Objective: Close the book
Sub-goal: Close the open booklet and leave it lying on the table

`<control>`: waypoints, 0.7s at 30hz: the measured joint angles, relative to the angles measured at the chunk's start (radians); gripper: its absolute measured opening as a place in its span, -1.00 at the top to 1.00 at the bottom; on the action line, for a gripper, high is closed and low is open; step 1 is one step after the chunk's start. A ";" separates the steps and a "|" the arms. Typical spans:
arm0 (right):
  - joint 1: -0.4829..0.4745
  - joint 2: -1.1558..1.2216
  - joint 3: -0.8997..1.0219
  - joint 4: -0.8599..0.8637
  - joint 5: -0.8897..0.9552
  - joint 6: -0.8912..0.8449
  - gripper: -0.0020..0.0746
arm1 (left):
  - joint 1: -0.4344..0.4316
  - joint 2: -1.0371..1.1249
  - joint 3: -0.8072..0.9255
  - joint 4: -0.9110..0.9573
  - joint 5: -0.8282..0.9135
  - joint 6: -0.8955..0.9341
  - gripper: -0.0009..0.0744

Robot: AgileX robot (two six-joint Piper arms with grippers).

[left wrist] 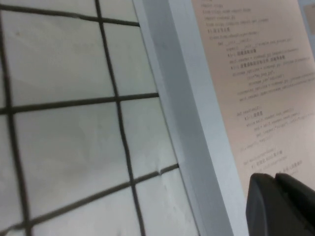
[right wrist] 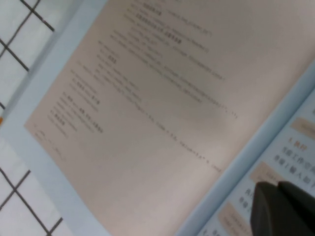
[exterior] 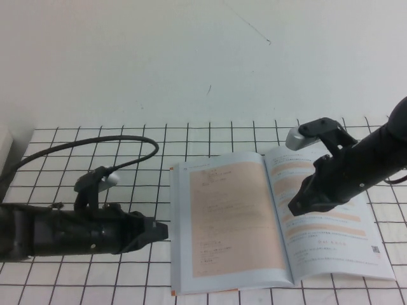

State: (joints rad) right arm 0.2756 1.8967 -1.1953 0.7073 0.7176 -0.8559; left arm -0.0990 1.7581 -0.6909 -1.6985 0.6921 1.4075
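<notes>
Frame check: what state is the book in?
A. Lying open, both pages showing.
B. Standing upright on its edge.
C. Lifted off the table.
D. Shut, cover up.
A: the book lies open flat on the gridded cloth, with the right claw over its right page and the left claw low beside its left edge.

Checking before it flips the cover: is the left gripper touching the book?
Cannot tell. High view: left gripper sits at the left edge of the book, neither gap nor contact plain. Right gripper is above the right page.
</notes>
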 joint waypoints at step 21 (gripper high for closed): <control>0.000 0.127 -0.014 -0.108 -0.017 0.054 0.95 | -0.057 0.091 -0.165 0.113 -0.221 -0.133 0.99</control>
State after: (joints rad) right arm 0.2756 2.0233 -1.2090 0.5993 0.7004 -0.8020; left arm -0.1564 1.8491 -0.8556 -1.5858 0.4708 1.2742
